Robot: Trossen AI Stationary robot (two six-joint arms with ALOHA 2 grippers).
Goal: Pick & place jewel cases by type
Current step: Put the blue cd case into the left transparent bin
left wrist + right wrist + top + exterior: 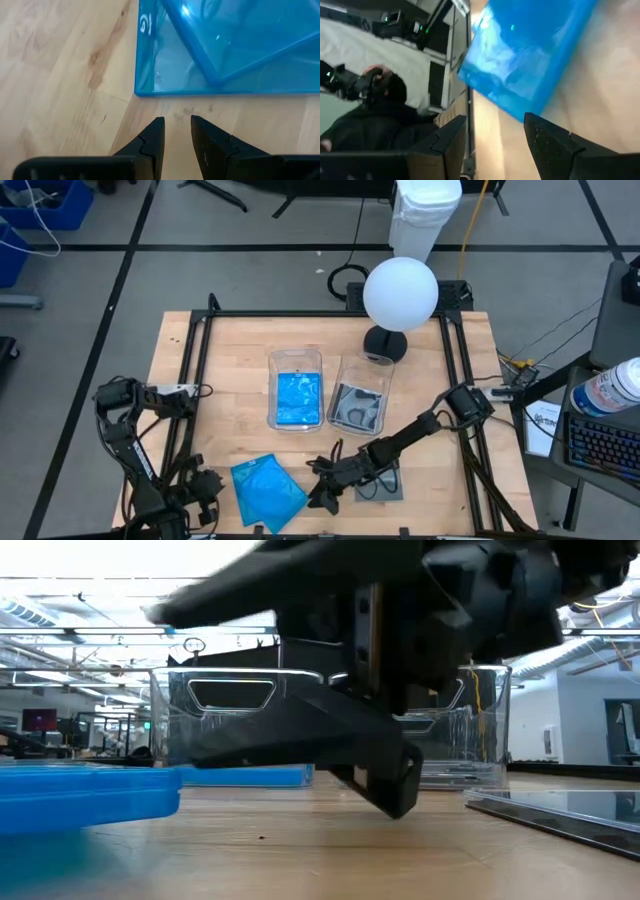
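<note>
Blue jewel cases (pixel 267 490) lie stacked on the wooden table (pixel 230 350), just beside the right gripper (pixel 325 492), whose fingers stand apart and empty. Closing askew could push the top case off instead of gripping it.

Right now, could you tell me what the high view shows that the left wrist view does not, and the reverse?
Only the high view shows the two tubs, one holding a blue case, the other grey ones, a grey case on the table, and the right end effector between the loose cases. Only the left wrist view shows the left end effector's fingertips up close, slightly parted and empty, near the blue pile's corner. Both show the loose blue cases.
</note>
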